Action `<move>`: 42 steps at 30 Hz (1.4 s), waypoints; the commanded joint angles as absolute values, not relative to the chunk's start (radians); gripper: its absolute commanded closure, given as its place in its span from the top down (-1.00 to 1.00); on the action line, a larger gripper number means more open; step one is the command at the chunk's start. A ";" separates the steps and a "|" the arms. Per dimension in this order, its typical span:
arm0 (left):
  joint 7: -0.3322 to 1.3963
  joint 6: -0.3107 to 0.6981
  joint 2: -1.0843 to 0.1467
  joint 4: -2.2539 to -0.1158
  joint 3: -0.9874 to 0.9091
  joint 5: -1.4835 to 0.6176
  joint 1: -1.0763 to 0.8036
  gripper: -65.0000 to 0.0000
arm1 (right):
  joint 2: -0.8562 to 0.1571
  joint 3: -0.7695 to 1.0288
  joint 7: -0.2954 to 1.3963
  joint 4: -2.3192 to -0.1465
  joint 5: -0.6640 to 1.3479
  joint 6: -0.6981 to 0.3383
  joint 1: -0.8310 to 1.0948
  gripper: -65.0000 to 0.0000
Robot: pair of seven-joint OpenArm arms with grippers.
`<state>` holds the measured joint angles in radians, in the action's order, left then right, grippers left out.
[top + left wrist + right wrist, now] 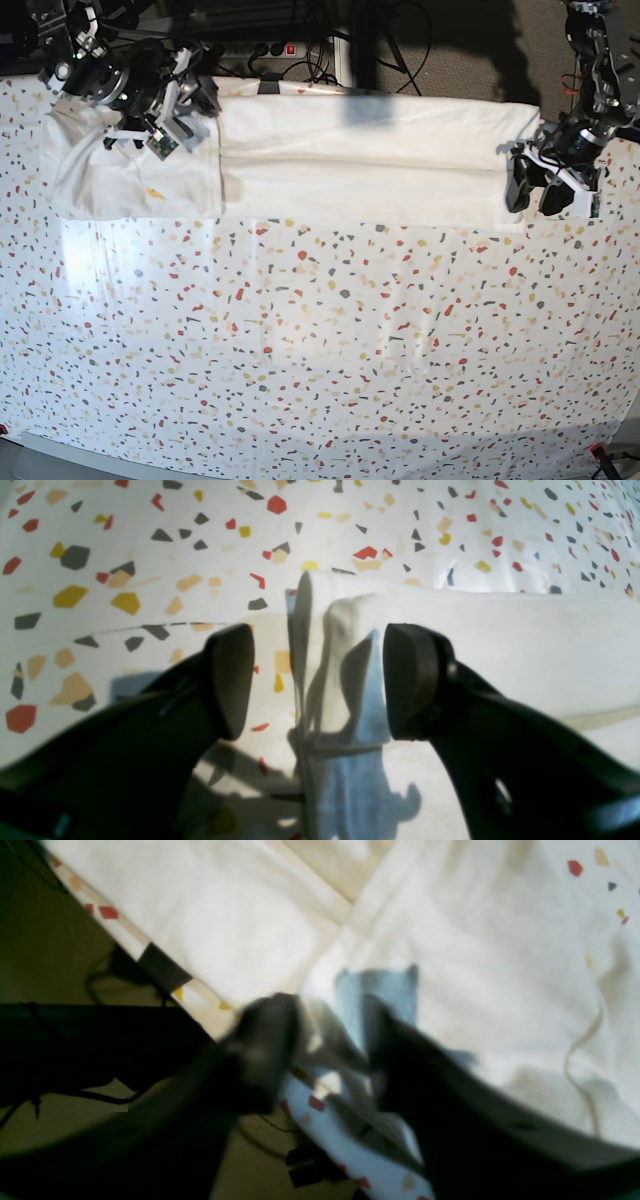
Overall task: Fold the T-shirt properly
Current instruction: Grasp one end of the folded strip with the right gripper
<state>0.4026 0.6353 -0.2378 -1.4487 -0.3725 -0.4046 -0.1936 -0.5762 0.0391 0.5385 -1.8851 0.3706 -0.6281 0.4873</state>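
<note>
Two tools flank T-shirt (360, 165) on tablecloth (320, 340).

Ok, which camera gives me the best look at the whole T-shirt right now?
The base view: the T-shirt lies as a long white band along the table's far edge, both ends visible. The left wrist view shows only a raised corner between the open left gripper; the right wrist view is blurred, the right gripper opening above the cloth.
</note>
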 commanded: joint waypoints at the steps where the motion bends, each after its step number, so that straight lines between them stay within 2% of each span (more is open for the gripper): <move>1: 0.387 0.640 -0.253 -1.469 -0.377 -0.424 -0.183 0.22 | -0.590 0.047 0.513 -1.903 0.398 -0.628 0.472 0.07; 7: 0.430 0.640 -0.254 -1.469 -0.379 -0.425 -0.183 0.22 | -0.590 0.047 0.524 -1.903 0.503 -0.622 0.375 0.08; 9: 0.473 0.640 -0.264 -1.469 -0.379 -0.438 -0.183 0.22 | -0.590 0.047 0.546 -1.903 0.501 -0.575 0.347 0.08; 17: 0.548 0.609 -0.384 -1.468 -0.379 -0.597 -0.188 0.22 | -0.590 0.048 0.573 -1.901 0.446 -0.496 0.325 0.08; 19: 0.612 0.620 -0.395 -1.464 -0.379 -0.644 -0.189 0.22 | -0.590 0.048 0.576 -1.901 0.445 -0.488 0.324 0.08; 22: 0.740 0.692 -0.394 -1.464 -0.379 -0.778 -0.188 0.22 | -0.590 0.048 0.575 -1.901 0.446 -0.488 0.324 0.08; 28: 0.858 0.698 -0.394 -1.464 -0.379 -0.840 -0.188 0.22 | -0.590 0.052 0.601 -1.901 0.446 -0.485 0.324 0.08; 37: 0.842 0.698 -0.394 -1.364 -0.377 -0.873 -0.183 0.22 | -0.590 0.053 0.655 -1.901 0.446 -0.485 0.325 0.08; 42: 0.865 0.698 -0.393 -1.263 -0.377 -1.024 -0.183 0.22 | -0.591 0.053 0.648 -1.901 0.446 -0.485 0.324 0.08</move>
<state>0.8455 0.6926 -0.3798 -1.2556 -0.3733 -1.0302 -0.1852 -0.5762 0.0444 0.6693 -1.8851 0.4408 -0.4896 0.3325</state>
